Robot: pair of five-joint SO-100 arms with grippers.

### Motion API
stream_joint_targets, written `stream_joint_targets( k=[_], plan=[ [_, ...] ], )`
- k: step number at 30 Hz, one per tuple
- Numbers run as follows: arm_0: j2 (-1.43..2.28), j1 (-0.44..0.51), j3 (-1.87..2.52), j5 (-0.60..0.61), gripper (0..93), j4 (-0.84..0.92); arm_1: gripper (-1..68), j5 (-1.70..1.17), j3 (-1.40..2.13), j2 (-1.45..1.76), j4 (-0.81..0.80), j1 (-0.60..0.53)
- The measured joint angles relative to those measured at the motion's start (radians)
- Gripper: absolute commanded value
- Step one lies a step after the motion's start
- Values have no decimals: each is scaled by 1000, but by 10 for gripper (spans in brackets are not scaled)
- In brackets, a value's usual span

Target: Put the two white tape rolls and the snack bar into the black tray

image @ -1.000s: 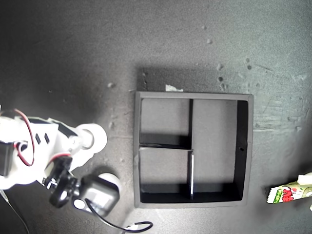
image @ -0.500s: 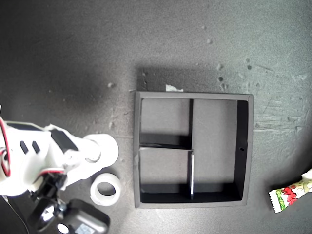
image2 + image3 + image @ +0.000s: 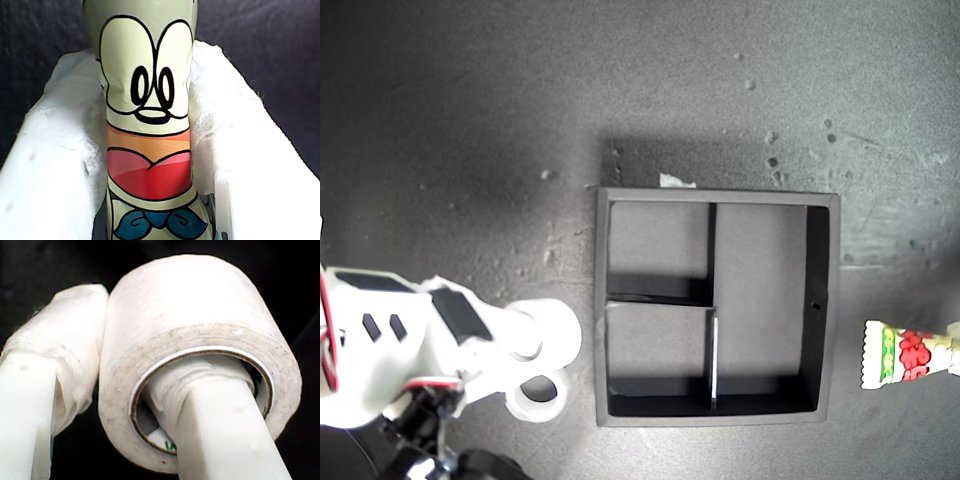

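The black tray point(image 3: 720, 197) lies in the middle of the exterior view, and nothing shows in its three compartments. At the exterior view's lower left, my second gripper point(image 3: 120, 365) is shut on a white tape roll point(image 3: 200, 305) point(image 3: 548, 333), with one finger through its hole and the other outside. The other white tape roll point(image 3: 537, 394) lies flat on the mat just below it, partly under the arm. My first gripper point(image 3: 145, 60) is shut on the snack bar point(image 3: 147, 150). The bar's end point(image 3: 900, 355) pokes in at the exterior view's right edge, beside the tray.
A small white scrap point(image 3: 675, 181) lies against the tray's far wall. Pale specks dot the dark mat point(image 3: 470, 120). The second arm's white body point(image 3: 390, 335) fills the exterior view's lower left, with a black part point(image 3: 485, 465) below it.
The second arm has lifted one roll off the mat and shifted it toward the tray, uncovering the other roll. The snack bar has moved up the exterior view and turned level.
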Motion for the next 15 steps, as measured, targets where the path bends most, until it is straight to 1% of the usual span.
stream_joint_targets(
  k=[2,5,6,9,10,12,15],
  plan=[
    [-2,0,-3,-17,0,8,-4,0,-23,2,6,97],
    [-15,0,-5,-61,0,21,-4,-2,9,71,34,290],
    [-23,0,-6,-72,0,28,-4,6,60,135,11,318],
    [-54,-2,-29,-89,0,57,-4,0,301,419,-138,364],
    [-64,-3,-43,-94,0,72,-4,2,382,495,-150,377],
    [-94,-9,-74,-97,0,109,-4,17,545,606,-124,383],
    [-109,-21,-83,-91,0,127,-5,78,630,646,-121,407]
  ],
)
